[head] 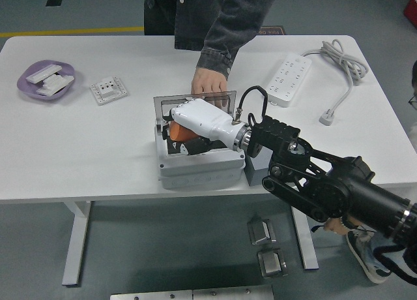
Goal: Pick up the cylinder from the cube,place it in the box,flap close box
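Note:
The grey box (pixel 195 168) stands at the table's middle front with its lid (pixel 171 104) raised behind it. My right hand (pixel 182 134) reaches from the right into the box's open cavity, white back up. Its fingers are curled on the orange cylinder (pixel 176 131), of which only a strip shows under the palm. The grey cube (pixel 255 174) sits against the box's right side, mostly hidden by my forearm. A person leans over from the far side, and their hand (pixel 210 85) rests on the lid's upper right edge.
A purple dish (pixel 26 85) with white parts lies far left, with a white socket panel (pixel 108 89) beside it. A white power strip (pixel 288 78) and its coiled cable (pixel 342 57) lie at the back right. Metal parts lie on the floor (pixel 267 248).

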